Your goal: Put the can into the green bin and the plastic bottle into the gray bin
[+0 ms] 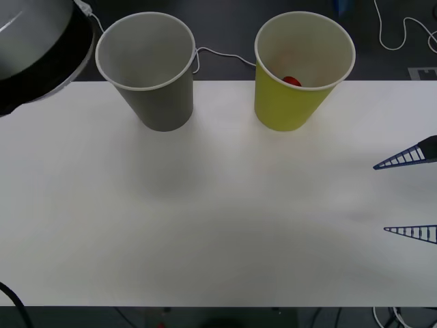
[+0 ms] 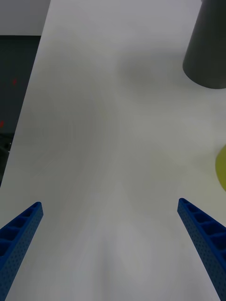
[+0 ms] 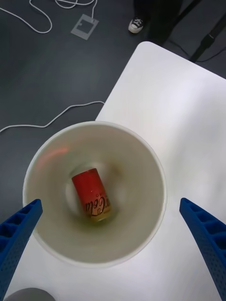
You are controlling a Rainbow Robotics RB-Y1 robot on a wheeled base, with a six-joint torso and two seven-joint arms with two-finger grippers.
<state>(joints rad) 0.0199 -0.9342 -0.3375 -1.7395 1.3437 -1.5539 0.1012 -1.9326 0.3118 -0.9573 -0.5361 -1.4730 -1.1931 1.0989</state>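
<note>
The can [image 1: 291,81], red-orange, lies on its side at the bottom of the yellow-green green bin [image 1: 287,102], which stands at the table's far edge on the right. In the left wrist view I look straight down into this bin [image 3: 136,160] at the can [image 3: 92,195], with my left gripper [image 3: 110,202] open high above it. The gray bin [image 1: 160,99] stands upright to its left, and nothing shows inside it. My right gripper [image 1: 380,198] hovers open and empty over the table's right side, pointing toward the gray bin [image 2: 209,47]. The plastic bottle is out of view.
The white table [image 1: 218,225] stretches bare in front of both bins. My left arm's bulky housing [image 1: 34,48] fills the upper left corner. White cables [image 1: 403,34] lie on the dark floor beyond the far edge. A sliver of the green bin [image 2: 222,167] borders the right wrist view.
</note>
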